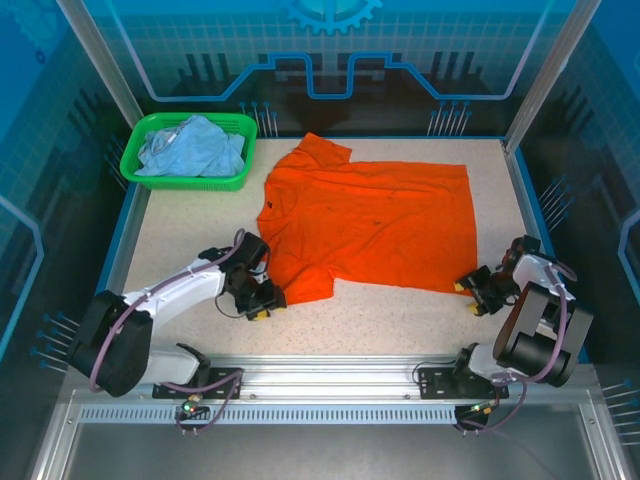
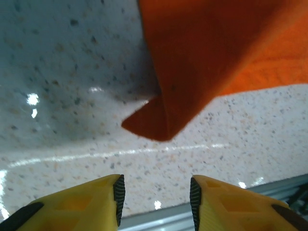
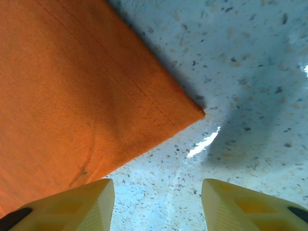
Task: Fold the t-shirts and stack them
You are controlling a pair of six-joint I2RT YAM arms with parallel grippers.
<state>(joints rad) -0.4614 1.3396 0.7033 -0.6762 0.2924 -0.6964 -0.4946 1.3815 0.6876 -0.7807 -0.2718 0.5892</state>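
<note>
The bright orange t-shirt (image 1: pixel 370 225) lies spread flat on the speckled table, neck to the left and hem to the right. The pale blue t-shirt (image 1: pixel 190 150) sits crumpled in the green basket. My left gripper (image 1: pixel 262 308) is low over the table just in front of the near sleeve's corner (image 2: pixel 154 122). It stands open (image 2: pixel 155 197) with bare table between its fingers. My right gripper (image 1: pixel 468 296) is at the shirt's near right hem corner (image 3: pixel 192 113). Its jaws are open (image 3: pixel 158 202) and hold nothing; the cloth lies just ahead and left of them.
The green plastic basket (image 1: pixel 185 183) stands at the table's back left corner. A metal rail (image 1: pixel 330 385) runs along the near edge, close in front of the left gripper. Bare tabletop lies in front of the shirt, and blue walls border the table's sides.
</note>
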